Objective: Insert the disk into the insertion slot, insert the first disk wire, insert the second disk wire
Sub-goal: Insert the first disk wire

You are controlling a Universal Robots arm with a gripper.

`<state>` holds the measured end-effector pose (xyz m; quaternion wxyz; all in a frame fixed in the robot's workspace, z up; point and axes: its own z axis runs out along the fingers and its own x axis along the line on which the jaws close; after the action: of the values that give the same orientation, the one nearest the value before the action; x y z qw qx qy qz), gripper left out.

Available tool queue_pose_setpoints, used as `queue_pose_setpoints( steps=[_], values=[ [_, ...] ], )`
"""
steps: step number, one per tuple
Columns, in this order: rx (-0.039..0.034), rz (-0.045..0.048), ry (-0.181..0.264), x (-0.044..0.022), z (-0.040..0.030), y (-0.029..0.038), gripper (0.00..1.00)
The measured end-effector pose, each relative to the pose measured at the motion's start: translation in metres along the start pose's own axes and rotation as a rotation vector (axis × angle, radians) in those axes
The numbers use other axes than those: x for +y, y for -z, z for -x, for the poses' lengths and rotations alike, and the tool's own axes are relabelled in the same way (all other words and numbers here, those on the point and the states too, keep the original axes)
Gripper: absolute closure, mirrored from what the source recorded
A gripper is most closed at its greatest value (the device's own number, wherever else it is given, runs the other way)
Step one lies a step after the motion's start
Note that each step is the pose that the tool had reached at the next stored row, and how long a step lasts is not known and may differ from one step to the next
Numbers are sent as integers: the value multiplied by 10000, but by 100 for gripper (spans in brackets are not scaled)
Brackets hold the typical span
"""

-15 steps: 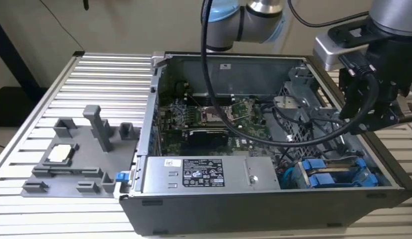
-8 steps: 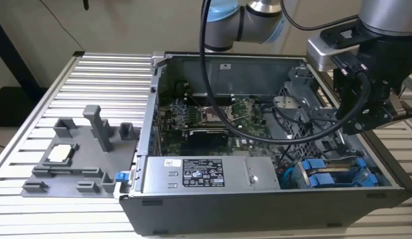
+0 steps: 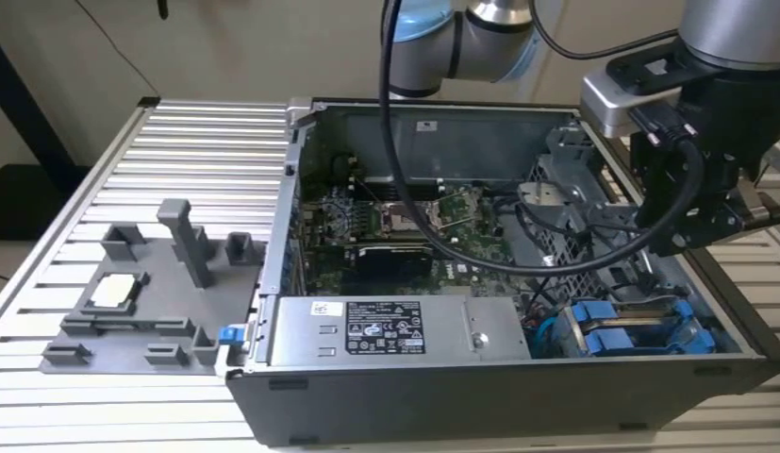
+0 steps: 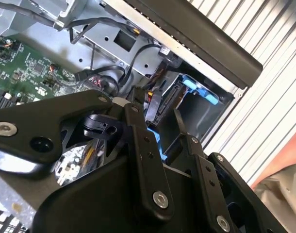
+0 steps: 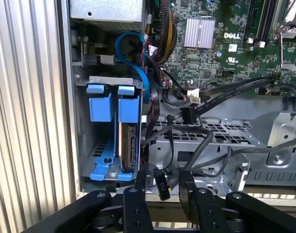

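The disk [image 5: 128,145] sits edge-on in its blue carrier [image 5: 129,108] inside the insertion slot [image 5: 97,145] of the grey drive cage, beside a second blue carrier. In the exterior view the blue carriers [image 3: 629,328] lie at the case's front right corner. My gripper [image 5: 162,175] hovers just off the cage and is open. A black wire connector [image 5: 161,185] hangs between its fingers [image 5: 140,182] with a gap on either side. The second wrist view has the gripper [image 4: 157,109] close to the blue-fitted bay [image 4: 199,90]. In the exterior view the gripper [image 3: 710,231] hangs over the case's right wall.
The open case [image 3: 490,396] holds a motherboard [image 3: 403,217], a grey power-supply box [image 3: 396,330] and loose black cables [image 5: 206,145]. Another black plug on a flat cable [image 5: 187,115] lies over the perforated cage. A grey fixture [image 3: 151,283] stands on the slatted table at the exterior view's left.
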<state>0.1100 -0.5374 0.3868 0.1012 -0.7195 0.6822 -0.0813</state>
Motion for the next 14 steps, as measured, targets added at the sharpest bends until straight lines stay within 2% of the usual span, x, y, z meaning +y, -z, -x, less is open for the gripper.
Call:
queue_pose_setpoints(
  steps=[12,14],
  values=[
    [-18,-9,82,-15,-7,-6,59],
    [-17,-9,82,-15,-9,-6,62]
  ],
)
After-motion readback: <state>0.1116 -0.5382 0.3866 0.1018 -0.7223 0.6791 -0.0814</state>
